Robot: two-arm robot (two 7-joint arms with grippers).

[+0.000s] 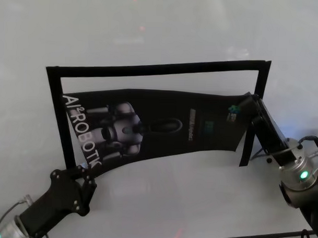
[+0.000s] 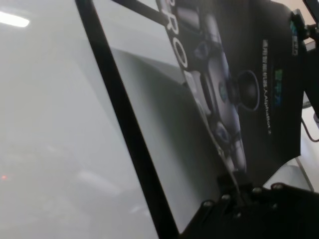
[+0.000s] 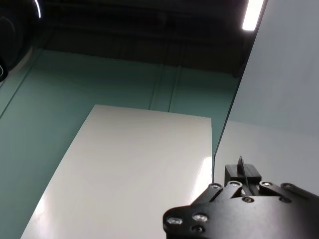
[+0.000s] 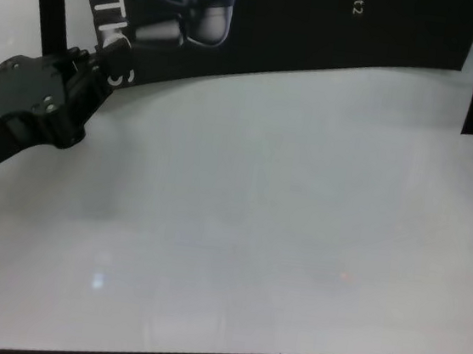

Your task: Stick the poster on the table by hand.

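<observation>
Head view: I've got the poster stretched lengthwise mid-frame above the table, inside the tape frame, left gripper clamped lower-left corner, right gripper clamped right edge.

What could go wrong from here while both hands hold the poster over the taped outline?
1. The poster sags and bows between the left hand and the right hand, so it may land creased or trap air.
2. Each hand pinches only a thin edge; a tug could pull the sheet free.
3. The poster sits skewed against the tape frame on the table, so it may stick misaligned.
</observation>
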